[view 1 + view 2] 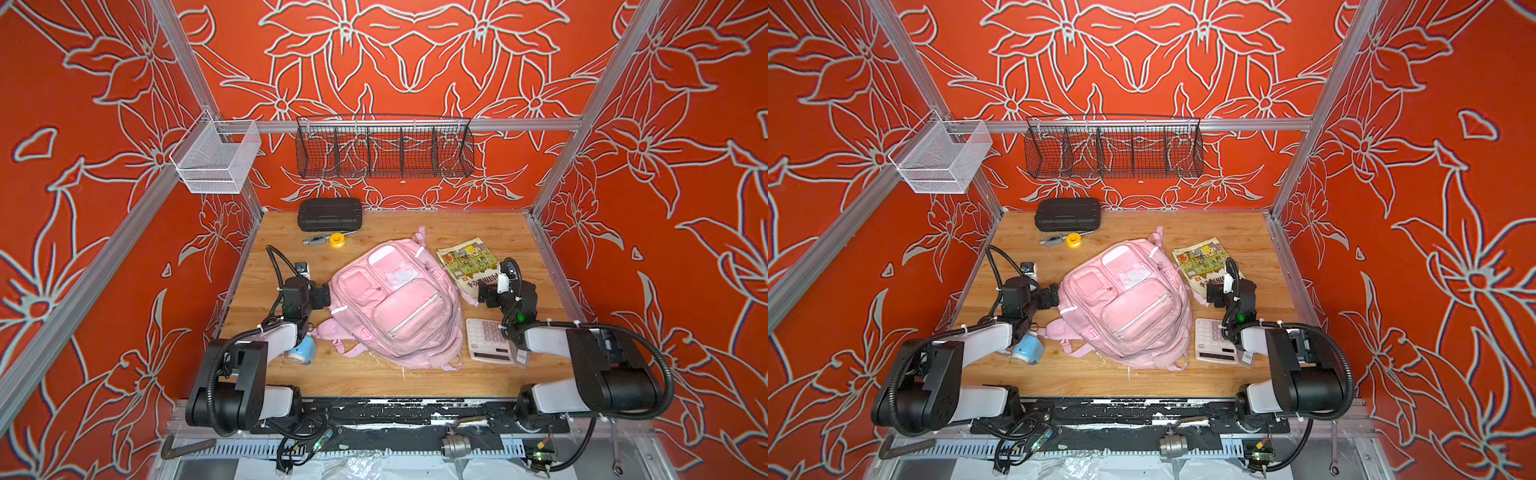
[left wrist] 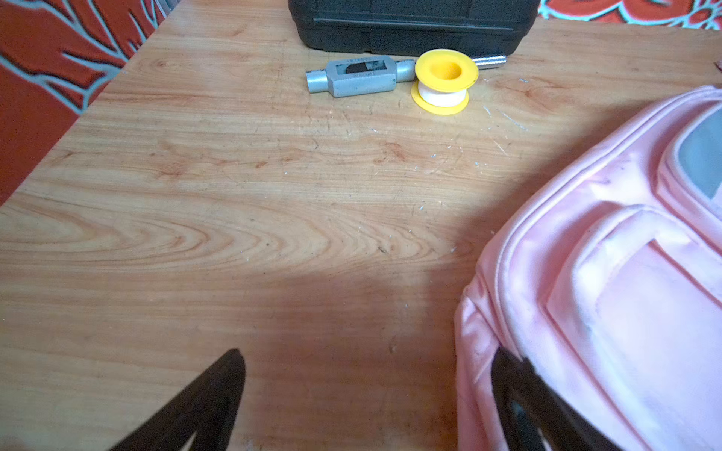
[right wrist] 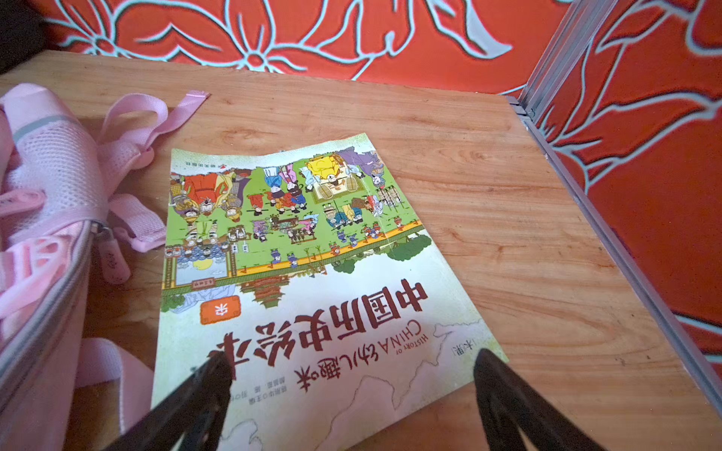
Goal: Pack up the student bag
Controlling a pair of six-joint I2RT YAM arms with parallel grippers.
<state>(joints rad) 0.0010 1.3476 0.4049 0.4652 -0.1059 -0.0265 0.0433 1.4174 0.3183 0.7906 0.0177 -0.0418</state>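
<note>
1. Left tool (image 2: 369,359) stands spread wide and empty, low over the worktop (image 1: 374,382). One finger (image 2: 515,382) lies right against the side of the student bag (image 1: 395,303); the other has bare wood around it.
2. Right tool (image 3: 353,361) is also spread wide and grips nothing. Its fingers straddle the near end of a picture book (image 3: 293,254); whether they touch the cover cannot be told.
3. Open wood runs as a strip along the front edge and as a wider patch between the left tool and the back-left corner.
4. Lying flat with its pockets up, the student bag fills the middle of the worktop, between both tools.
5. On the right, the picture book lies just beside the bag, near the side rail. A calculator (image 1: 486,340) lies nearer the front, partly under the right arm.
6. At the back left a black case (image 1: 329,214) sits against the wall, with a grey metal bar (image 1: 313,240) and a yellow tape spool (image 1: 337,240) just before it. A blue-and-white item (image 1: 302,351) lies under the left arm.
7. Red flowered walls enclose the worktop; a black wire basket (image 1: 384,151) and a white mesh basket (image 1: 216,158) hang above.
</note>
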